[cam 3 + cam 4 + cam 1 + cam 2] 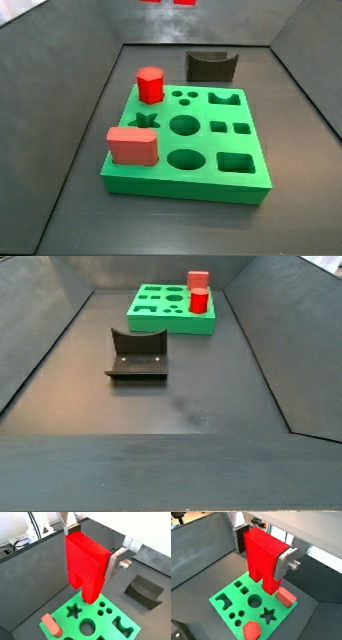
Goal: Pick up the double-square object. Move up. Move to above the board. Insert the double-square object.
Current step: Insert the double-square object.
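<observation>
Directly below the hand (271,559), at six o'clock, lies the green board (221,602); the hand pinches the red block (261,554) upright, legs pointing down.

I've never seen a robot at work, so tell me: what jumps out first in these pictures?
The bright red double-square object, clamped between the gripper fingers, hangs high above the board. That bright green board, full of shaped holes, lies on the dark floor, carrying a red hexagonal prism and a salmon-pink oblong block. A dark grey block sits beside it.
</observation>
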{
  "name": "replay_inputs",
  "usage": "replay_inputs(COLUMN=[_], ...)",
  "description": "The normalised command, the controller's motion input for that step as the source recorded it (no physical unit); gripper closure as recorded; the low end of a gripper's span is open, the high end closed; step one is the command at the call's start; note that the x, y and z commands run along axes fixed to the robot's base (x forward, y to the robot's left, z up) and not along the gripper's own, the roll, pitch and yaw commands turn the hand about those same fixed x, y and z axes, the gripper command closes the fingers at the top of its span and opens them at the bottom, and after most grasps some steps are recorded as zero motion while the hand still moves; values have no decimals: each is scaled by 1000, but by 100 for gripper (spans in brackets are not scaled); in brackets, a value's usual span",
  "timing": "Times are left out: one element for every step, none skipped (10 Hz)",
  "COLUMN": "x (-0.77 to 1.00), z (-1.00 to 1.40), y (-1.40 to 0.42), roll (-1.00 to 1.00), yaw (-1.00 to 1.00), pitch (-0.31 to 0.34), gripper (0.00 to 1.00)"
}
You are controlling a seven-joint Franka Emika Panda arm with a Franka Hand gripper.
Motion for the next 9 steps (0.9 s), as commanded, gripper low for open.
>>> replay_inputs(x=[20,277,569,891,949,943,929,934,929], z=[-269,-480,-577,-511,-397,-351,-309,-294,-323], y=[-129,-151,-97,-43,0,11,34,17,0], roll=[0,0,-30,0,-4,-1,0,0,0], yaw=[0,-26,-74,-3,0,0,0,0,0], pitch=[-209,-264,-317,-290,-254,-236,-237,-227,-219], gripper=[100,100,100,100,100,100,100,100,100])
